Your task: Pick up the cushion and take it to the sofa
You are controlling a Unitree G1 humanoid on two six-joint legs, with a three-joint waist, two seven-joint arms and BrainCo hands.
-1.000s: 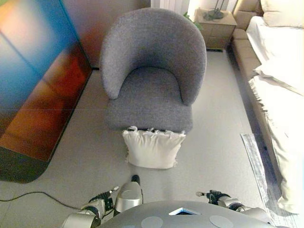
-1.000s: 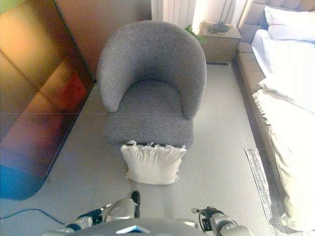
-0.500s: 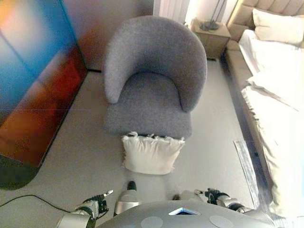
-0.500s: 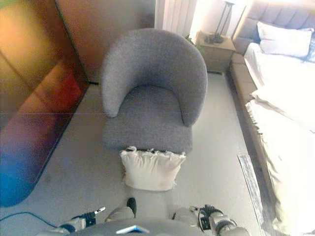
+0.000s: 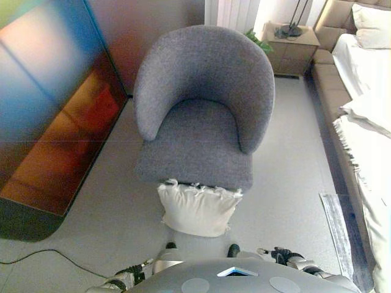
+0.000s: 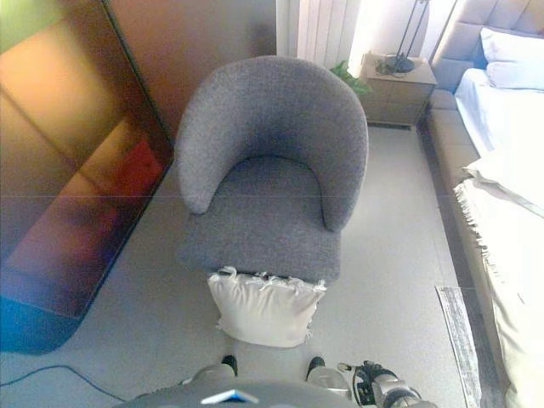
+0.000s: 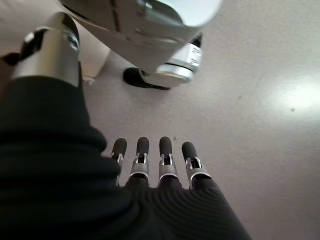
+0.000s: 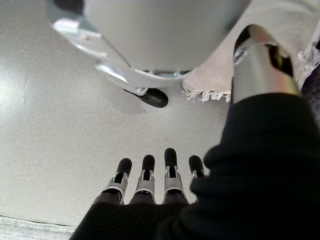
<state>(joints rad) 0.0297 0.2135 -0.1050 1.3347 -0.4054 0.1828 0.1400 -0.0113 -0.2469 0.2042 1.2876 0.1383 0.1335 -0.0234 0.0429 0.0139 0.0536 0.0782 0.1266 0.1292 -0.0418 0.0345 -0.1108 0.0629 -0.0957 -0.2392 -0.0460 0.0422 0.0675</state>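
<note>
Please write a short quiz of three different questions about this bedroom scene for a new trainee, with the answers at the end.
1. True or false: the white cushion lies on the seat of the grey armchair.
2. Which hand holds the cushion? A. the left hand B. the right hand C. neither
3. Fill in: the cushion stands on the ____, against the front of the armchair.

Key
1. False. It stands on the floor, leaning against the front of the armchair.
2. C. Both hands hang low with straight fingers, holding nothing.
3. floor
</note>
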